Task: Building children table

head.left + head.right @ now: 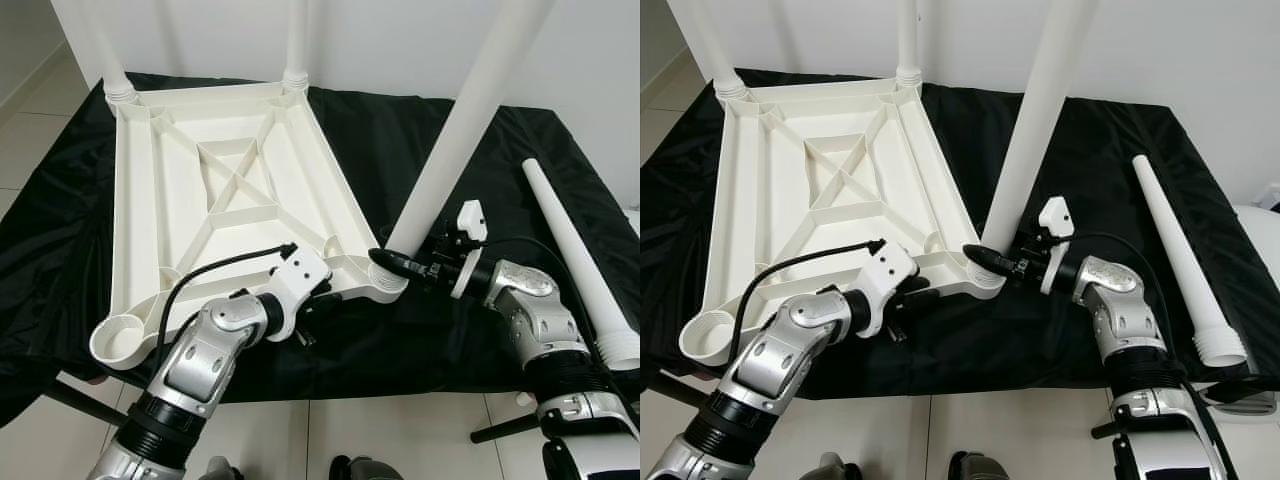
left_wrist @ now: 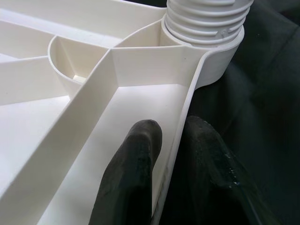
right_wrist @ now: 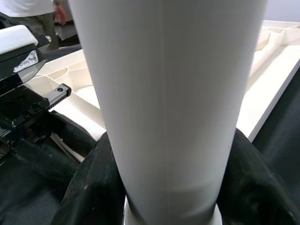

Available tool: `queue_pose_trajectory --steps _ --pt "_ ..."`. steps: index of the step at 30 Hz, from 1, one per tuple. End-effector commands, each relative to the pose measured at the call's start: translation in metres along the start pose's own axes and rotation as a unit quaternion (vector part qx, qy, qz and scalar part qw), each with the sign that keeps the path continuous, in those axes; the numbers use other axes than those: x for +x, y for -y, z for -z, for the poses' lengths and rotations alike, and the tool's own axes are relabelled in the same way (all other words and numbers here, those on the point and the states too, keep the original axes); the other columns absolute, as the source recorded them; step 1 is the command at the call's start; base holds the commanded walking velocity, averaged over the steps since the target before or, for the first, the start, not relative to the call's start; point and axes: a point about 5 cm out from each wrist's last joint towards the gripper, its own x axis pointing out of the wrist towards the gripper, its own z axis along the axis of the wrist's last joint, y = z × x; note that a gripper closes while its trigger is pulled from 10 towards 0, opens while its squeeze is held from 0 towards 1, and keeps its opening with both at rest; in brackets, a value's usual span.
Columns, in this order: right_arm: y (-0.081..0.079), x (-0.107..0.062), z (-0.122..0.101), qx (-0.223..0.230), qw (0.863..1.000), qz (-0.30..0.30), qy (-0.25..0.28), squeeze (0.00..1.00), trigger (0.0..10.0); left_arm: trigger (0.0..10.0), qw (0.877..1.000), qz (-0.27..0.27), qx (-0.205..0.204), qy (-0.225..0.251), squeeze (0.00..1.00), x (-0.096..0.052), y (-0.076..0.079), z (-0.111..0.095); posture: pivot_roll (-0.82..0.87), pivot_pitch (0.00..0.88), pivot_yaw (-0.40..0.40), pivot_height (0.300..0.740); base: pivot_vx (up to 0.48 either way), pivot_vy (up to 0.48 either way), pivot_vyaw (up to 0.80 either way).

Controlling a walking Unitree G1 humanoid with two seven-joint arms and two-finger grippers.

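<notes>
A white plastic tabletop (image 1: 230,190) lies upside down on a black cloth, ribs facing up. Two legs stand in its far corners. A third white leg (image 1: 465,120) rises tilted from the near right corner socket (image 1: 385,285). My right gripper (image 1: 392,263) is shut on that leg just above the socket, fingers (image 3: 89,187) on both sides of it. My left gripper (image 1: 318,300) is shut on the tabletop's near rim (image 2: 176,140), one finger (image 2: 133,173) inside the rim and one outside. The near left corner socket (image 1: 125,340) stands without a leg.
A loose white leg (image 1: 580,260) lies on the black cloth at the right, its threaded end toward me. The black cloth (image 1: 400,140) covers a low surface and drapes over its front edge. Pale floor tiles (image 1: 400,435) show below. A white wall stands behind.
</notes>
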Motion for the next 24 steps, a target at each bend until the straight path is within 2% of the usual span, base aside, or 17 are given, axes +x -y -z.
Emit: queue_pose_trajectory --steps 1,6,7,15,24 --pt "-0.003 -0.003 0.004 0.021 1.000 0.003 0.009 0.00 0.0 10.0 1.000 0.005 0.001 0.006 0.00 -0.001 0.002 -0.002 -0.05 0.095 -0.050 0.740 0.000 0.000 0.00" --pt "-0.009 -0.004 0.006 0.027 0.999 0.010 0.014 0.00 0.0 10.0 1.000 0.004 0.001 0.007 0.00 0.000 0.001 -0.003 -0.06 0.093 -0.052 0.740 0.000 0.000 0.00" --pt "-0.010 -0.004 0.007 0.031 0.999 0.020 0.017 0.00 10.0 10.0 1.000 0.004 0.001 0.008 0.00 0.000 0.001 -0.003 -0.06 0.092 -0.051 0.740 0.000 0.000 0.00" --pt "-0.017 -0.004 0.009 0.036 0.997 0.052 0.035 0.00 10.0 10.0 1.000 0.004 0.002 0.009 0.00 0.001 0.000 -0.003 -0.07 0.095 -0.049 0.740 0.000 0.000 0.00" --pt "-0.027 0.000 0.003 0.034 0.989 0.124 0.067 0.00 10.0 10.0 1.000 0.004 0.001 0.011 0.00 0.002 0.001 -0.004 -0.08 0.101 -0.051 0.740 0.000 0.000 0.00"
